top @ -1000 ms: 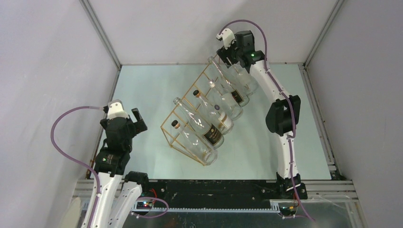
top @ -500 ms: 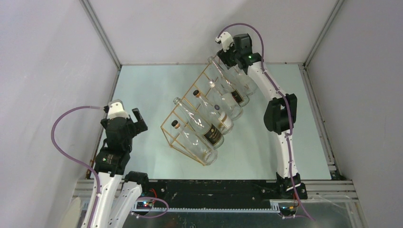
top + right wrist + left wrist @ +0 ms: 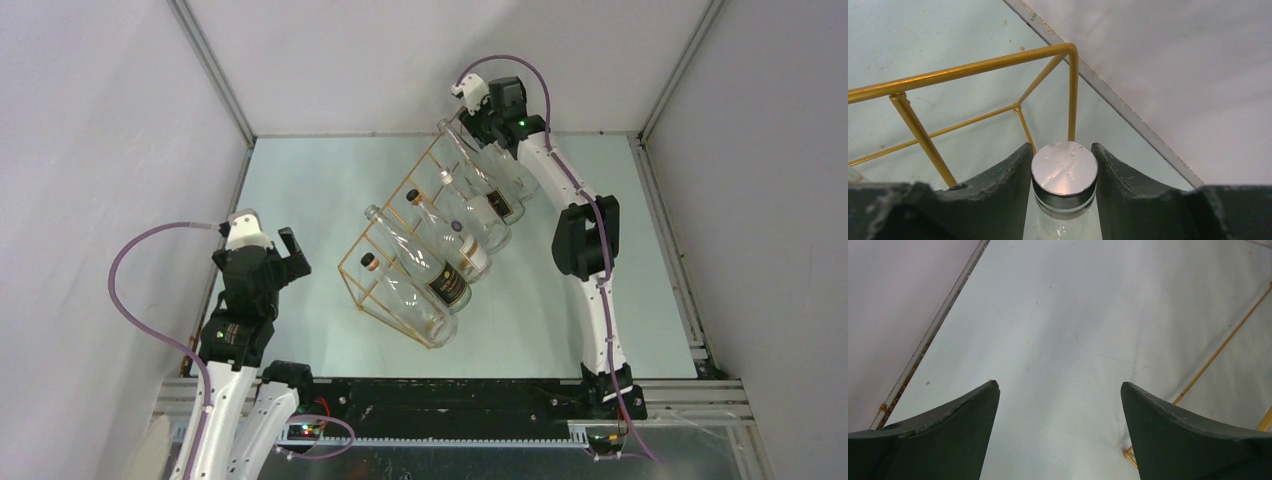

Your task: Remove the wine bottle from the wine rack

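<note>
The gold wire wine rack [image 3: 390,200] lies diagonally across the table and holds several clear glass bottles. My right gripper [image 3: 468,118] is at the rack's far end, shut on the top of the farthest wine bottle [image 3: 505,170]. In the right wrist view both fingers [image 3: 1013,175] press the sides of the bottle's silver cap [image 3: 1064,167], with the gripper [image 3: 1062,147] just inside the rack's top corner wire [image 3: 973,67]. My left gripper [image 3: 282,255] is open and empty over bare table, left of the rack. Its wrist view [image 3: 1058,384] shows a rack wire [image 3: 1218,352] at the right.
The other bottles [image 3: 440,275] lie side by side in the rack, necks pointing to the far left. The grey back wall and its metal frame [image 3: 1128,110] run just behind the right gripper. A side wall edge [image 3: 933,330] runs left of the left gripper.
My right arm has moved down a little at the rack's far end. The left arm has not moved.
</note>
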Action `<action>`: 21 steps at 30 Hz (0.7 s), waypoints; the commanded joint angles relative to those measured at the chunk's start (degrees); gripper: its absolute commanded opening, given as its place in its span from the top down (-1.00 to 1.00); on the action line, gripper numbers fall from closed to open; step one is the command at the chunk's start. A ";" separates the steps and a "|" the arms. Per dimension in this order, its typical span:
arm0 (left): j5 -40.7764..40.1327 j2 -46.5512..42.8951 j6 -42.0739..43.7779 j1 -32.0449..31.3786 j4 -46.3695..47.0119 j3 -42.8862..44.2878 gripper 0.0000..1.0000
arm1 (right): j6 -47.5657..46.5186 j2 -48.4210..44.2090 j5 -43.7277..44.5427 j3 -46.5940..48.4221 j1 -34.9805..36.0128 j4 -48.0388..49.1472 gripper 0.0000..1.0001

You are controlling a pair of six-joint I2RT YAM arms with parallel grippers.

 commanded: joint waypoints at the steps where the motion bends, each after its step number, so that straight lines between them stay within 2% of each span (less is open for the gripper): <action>1: 0.27 0.47 1.27 0.44 1.58 0.05 -0.97 | -0.14 -0.05 0.07 0.99 0.03 2.40 0.10; 4: 0.22 0.51 1.27 0.40 1.54 0.05 -0.97 | -0.21 -0.07 0.17 0.87 0.05 2.35 0.26; 5: 0.16 0.55 1.27 0.44 1.54 0.05 -0.97 | -0.22 -0.14 0.17 0.80 0.04 2.40 0.40; 7: 0.13 0.55 1.27 0.45 1.55 0.06 -0.97 | -0.24 -0.34 0.22 0.69 0.08 2.48 0.56; 12: -0.06 0.75 1.27 0.39 1.56 0.09 -0.97 | -0.61 -1.31 1.54 0.26 0.50 3.27 0.72; 18: -0.26 0.98 1.19 0.39 1.52 0.14 -0.97 | -0.78 -5.25 0.88 -1.31 0.63 4.29 1.00; 21: -0.43 1.03 1.19 0.42 1.49 0.15 -0.97 | -0.28 -8.15 0.92 -4.98 0.50 7.64 1.00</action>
